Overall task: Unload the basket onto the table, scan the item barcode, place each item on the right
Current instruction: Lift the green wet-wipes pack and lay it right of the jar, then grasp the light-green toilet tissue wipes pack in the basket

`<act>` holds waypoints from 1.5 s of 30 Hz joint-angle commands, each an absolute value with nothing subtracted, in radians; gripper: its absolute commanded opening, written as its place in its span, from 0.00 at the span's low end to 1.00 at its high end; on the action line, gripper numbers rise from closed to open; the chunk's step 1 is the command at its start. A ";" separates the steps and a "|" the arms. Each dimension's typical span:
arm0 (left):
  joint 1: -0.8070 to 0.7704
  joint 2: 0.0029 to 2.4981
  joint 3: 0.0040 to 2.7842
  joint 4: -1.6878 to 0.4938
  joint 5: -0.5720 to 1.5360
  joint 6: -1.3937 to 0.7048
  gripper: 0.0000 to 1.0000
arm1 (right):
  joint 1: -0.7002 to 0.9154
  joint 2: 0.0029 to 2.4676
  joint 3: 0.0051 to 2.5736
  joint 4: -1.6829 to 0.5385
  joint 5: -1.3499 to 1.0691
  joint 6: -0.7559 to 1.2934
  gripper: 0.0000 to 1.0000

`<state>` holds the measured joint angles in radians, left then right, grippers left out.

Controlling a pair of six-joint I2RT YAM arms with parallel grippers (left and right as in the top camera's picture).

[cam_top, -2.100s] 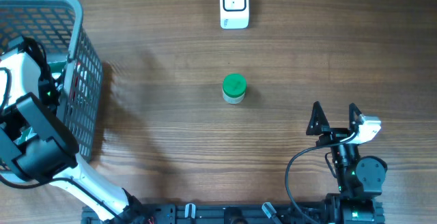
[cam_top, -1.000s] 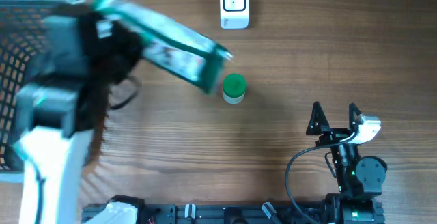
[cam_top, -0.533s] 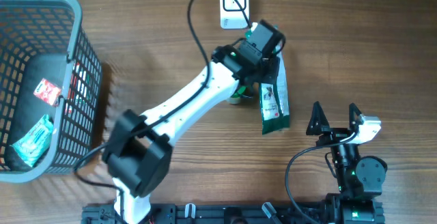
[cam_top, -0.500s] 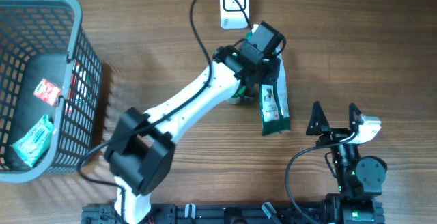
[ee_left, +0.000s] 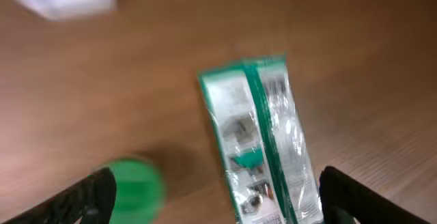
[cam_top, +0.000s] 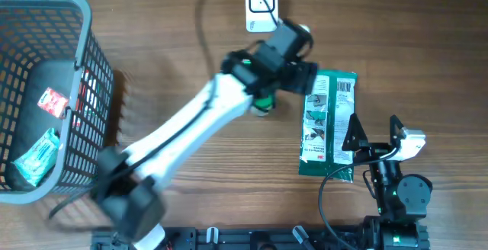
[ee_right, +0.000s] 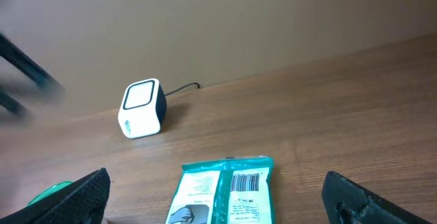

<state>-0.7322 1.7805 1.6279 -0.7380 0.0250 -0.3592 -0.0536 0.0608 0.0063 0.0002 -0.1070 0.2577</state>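
One flat green-and-white packet [cam_top: 328, 124] lies barcode-up on the wooden table [cam_top: 427, 44], at 5 o'clock from the white box scanner [cam_top: 261, 6], gripped by neither hand. The left hand [ee_left: 215, 183] hovers at its 11 o'clock, fingers wide apart; the right hand [cam_top: 374, 126], fingers also apart, sits at its 3 o'clock.

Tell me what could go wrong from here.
The packet lies flat with its barcode facing up, not toward the scanner, so a scan may fail without lifting it. Its lower edge sits close by the open right gripper, which could snag it. The green-lidded jar beside it could get knocked.
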 commanded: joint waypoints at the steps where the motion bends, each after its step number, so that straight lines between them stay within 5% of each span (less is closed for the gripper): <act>1: -0.650 1.511 1.639 -0.800 -0.228 -0.344 0.96 | -0.052 0.057 0.005 0.006 -0.100 0.264 1.00; 8: -0.314 1.037 1.638 -1.073 -0.668 -0.627 1.00 | -0.052 0.057 0.006 0.006 -0.100 0.264 1.00; 15: 0.159 0.936 1.629 -1.308 -0.712 -0.986 1.00 | -0.052 0.057 0.005 0.006 -0.100 0.264 1.00; 24: 0.377 1.190 1.353 -1.270 -0.652 -1.354 1.00 | -0.052 0.057 0.006 0.006 -0.100 0.264 1.00; 33: 0.649 1.561 1.345 -1.086 -0.289 -1.206 1.00 | -0.052 0.057 0.006 0.006 -0.100 0.264 1.00; 45: 0.749 1.933 1.345 -1.047 -0.206 -1.265 1.00 | -0.052 0.057 0.005 0.006 -0.100 0.265 1.00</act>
<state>0.7425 1.8717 1.3495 -1.0630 -0.2214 -1.2449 -0.0536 0.0608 0.0063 0.0002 -0.1070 0.2577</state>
